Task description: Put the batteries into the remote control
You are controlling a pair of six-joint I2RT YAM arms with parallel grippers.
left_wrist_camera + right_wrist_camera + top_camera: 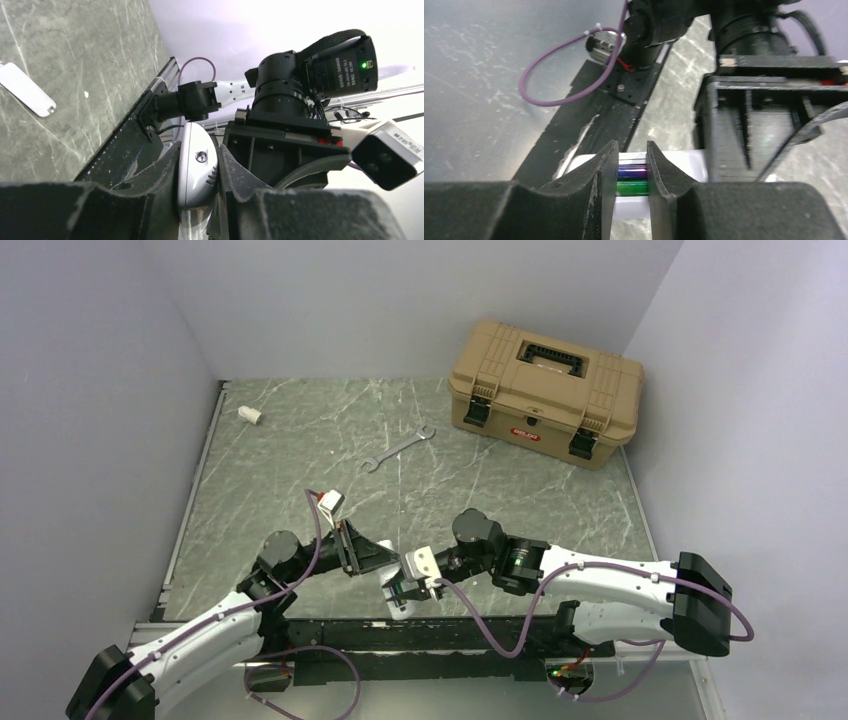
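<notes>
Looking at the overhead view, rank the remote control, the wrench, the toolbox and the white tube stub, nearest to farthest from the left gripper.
From the left gripper:
1. remote control, clamped in it.
2. wrench, mid-table, beyond it.
3. white tube stub, far left, and toolbox, far right: too close to call.

No text is clear enough to read. The tan toolbox [545, 390] has a small red label [526, 433] w/ white lettering on its front, too small to make out. Left wrist view: the black joint motor [345, 62] has rows of tiny white print, blurred. The white cam housing [387, 155] has faint grey wording, unreadable.
</notes>
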